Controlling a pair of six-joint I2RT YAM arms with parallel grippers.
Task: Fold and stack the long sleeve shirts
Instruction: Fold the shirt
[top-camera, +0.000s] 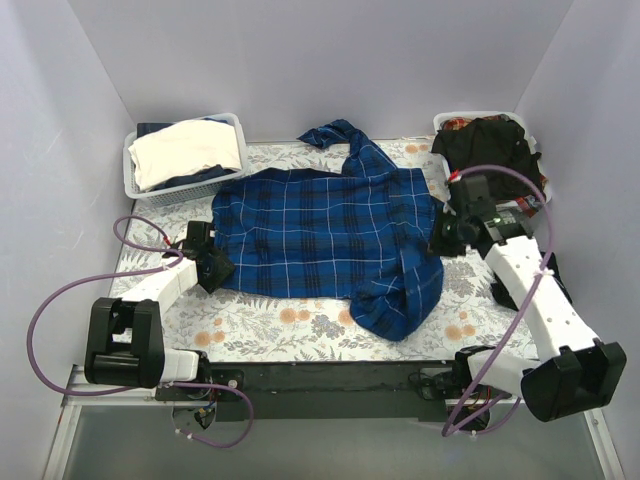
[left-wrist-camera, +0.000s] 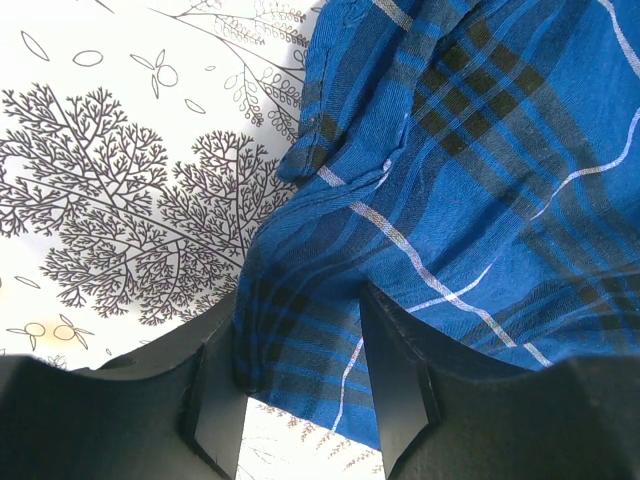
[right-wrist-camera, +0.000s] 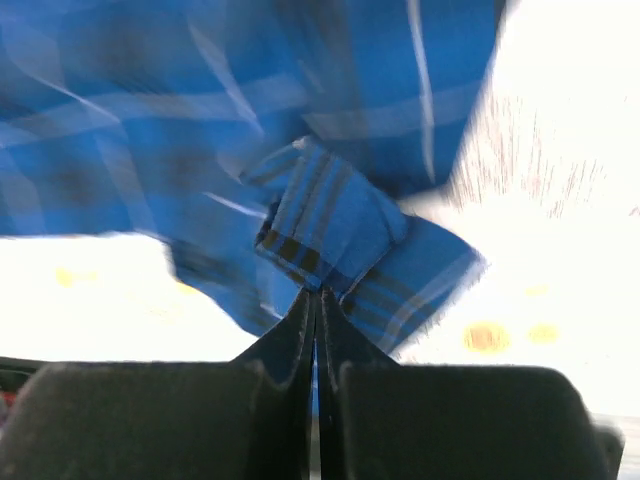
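Note:
The blue plaid long sleeve shirt (top-camera: 320, 235) lies spread across the middle of the flowered table, one sleeve reaching back and a bunched part hanging toward the front right. At its near left corner my left gripper (top-camera: 213, 270) stands partly open, and the shirt's hem (left-wrist-camera: 300, 330) lies between the two fingers (left-wrist-camera: 300, 300). My right gripper (top-camera: 440, 240) is at the shirt's right edge. Its fingers are pressed together on a fold of the plaid cloth (right-wrist-camera: 330, 215), seen blurred in the right wrist view (right-wrist-camera: 318, 292). A black shirt (top-camera: 490, 145) is heaped in the basket at the back right.
A white lattice basket (top-camera: 130, 178) at the back left holds a cream cloth (top-camera: 185, 150) over darker cloth. The other white basket (top-camera: 445, 122) stands at the back right, close behind my right arm. Grey walls close in the table on three sides.

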